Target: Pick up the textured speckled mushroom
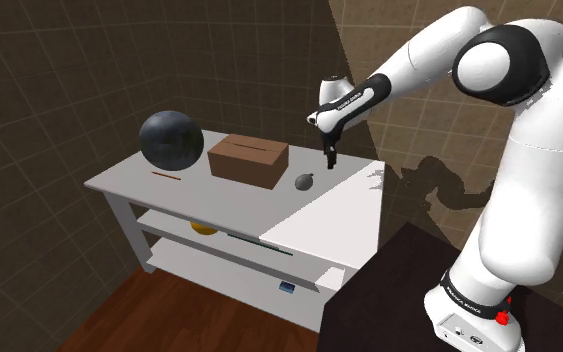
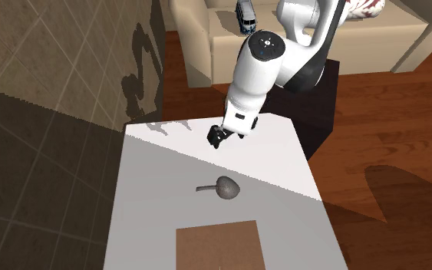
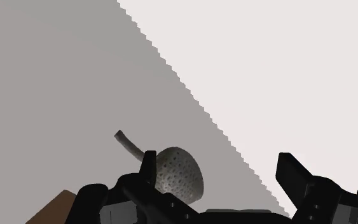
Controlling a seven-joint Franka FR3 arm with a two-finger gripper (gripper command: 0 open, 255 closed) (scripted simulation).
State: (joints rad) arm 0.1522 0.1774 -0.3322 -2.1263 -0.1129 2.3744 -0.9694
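White, black-fingered two-finger end effector (image 1: 331,158) hung released, fingers (image 3: 149,167) apart, above white counter (image 1: 344,215), grey speckled mushroom with thin curved stem (image 1: 305,182) lay on the counter near brown box (image 1: 248,158), just below the end effector

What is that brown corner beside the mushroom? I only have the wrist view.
Observer: A brown box with a slot in its top. It stands on the table, to the shoulder view's left of the mushroom.
Operator: Anything else up there?
Observer: A dark ball, further left, past the box.
Operator: Is the gripper at the mushroom yet?
Observer: No. In the shoulder view the gripper hangs to the mushroom's upper right, clear of it.
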